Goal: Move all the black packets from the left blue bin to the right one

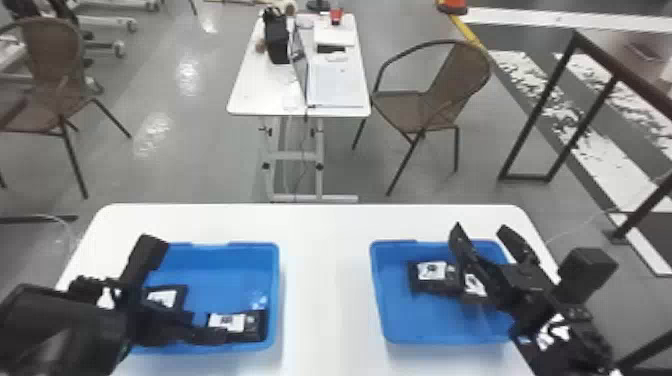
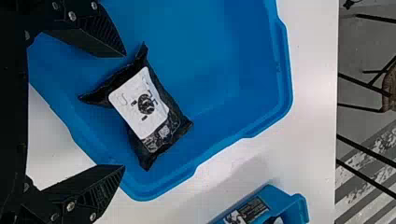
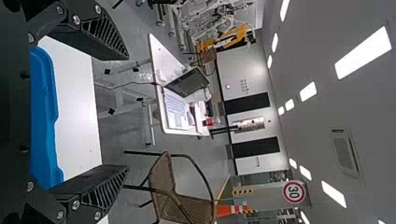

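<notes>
Bright light washes the white, round-cornered table (image 1: 325, 300); beyond its far left corner, glare patches the glossy grey floor (image 1: 200, 165). A small glint marks the left blue plastic bin (image 1: 276, 285), a soft shadow beside it. Rectangular white ceiling lights (image 3: 363, 52) glow overhead.

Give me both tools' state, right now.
Left tool: open, holding nothing; a black packet lies before it, ungripped.
Right tool: open, nothing between its fingers.

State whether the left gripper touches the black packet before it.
Apart. The left wrist view shows the left blue bin between the packet and the open left gripper.
</notes>
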Action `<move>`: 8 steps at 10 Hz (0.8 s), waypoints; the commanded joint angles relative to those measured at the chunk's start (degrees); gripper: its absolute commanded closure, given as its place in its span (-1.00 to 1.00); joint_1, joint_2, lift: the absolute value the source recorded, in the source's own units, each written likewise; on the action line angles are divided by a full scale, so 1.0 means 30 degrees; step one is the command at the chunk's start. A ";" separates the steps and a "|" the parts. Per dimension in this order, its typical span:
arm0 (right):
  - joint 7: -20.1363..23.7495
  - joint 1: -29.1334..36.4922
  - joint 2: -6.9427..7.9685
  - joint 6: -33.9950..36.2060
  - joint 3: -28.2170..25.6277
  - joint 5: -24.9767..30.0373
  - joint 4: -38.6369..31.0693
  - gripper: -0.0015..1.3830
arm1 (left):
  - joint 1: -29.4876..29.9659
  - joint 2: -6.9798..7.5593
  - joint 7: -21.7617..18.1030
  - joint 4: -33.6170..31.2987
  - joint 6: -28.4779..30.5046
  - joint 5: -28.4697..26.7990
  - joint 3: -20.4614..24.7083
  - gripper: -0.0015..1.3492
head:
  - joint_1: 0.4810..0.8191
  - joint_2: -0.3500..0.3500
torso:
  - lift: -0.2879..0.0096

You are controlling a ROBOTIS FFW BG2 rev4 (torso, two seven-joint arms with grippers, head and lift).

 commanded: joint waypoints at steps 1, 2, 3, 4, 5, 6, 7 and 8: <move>0.0029 0.0000 0.0046 0.0038 0.0000 -0.0108 0.0105 -0.70 | -0.0113 -0.0013 0.0293 0.0447 -0.0610 -0.0037 0.0039 -0.72 | 0.27 -0.22 | 0.94; 0.0059 0.0000 0.0046 0.0038 0.0000 -0.0195 0.0164 -0.70 | -0.0230 -0.0160 0.0761 0.0622 -0.1078 0.0022 0.0039 -0.72 | 0.27 -0.21 | 0.94; 0.0088 -0.0029 0.0046 0.0038 0.0030 -0.0283 0.0252 -0.70 | -0.0289 -0.0277 0.1142 0.0740 -0.1254 0.0022 0.0068 -0.71 | 0.27 -0.20 | 0.94; 0.0117 -0.0058 0.0046 0.0067 0.0030 -0.0371 0.0281 -0.70 | -0.0406 -0.0423 0.1494 0.1150 -0.1459 0.0256 0.0097 -0.71 | 0.27 -0.20 | 0.94; 0.0147 -0.0058 0.0046 0.0126 0.0030 -0.0371 0.0310 -0.70 | -0.0523 -0.0570 0.1787 0.1736 -0.1694 0.0520 0.0185 -0.71 | 0.27 -0.21 | 0.94; 0.0234 -0.0117 0.0046 0.0184 0.0030 -0.0371 0.0339 -0.70 | -0.0552 -0.0746 0.2138 0.2175 -0.2162 0.0491 0.0244 -0.70 | 0.27 -0.22 | 0.94; 0.0352 -0.0176 0.0046 0.0214 0.0030 -0.0401 0.0457 -0.70 | -0.0552 -0.0804 0.2842 0.2292 -0.2719 0.0491 0.0156 -0.69 | 0.27 -0.23 | 0.94; 0.0440 -0.0205 0.0046 0.0214 0.0059 -0.0430 0.0545 -0.70 | -0.0611 -0.0863 0.3515 0.2556 -0.3129 0.0520 0.0068 -0.68 | 0.27 -0.23 | 0.94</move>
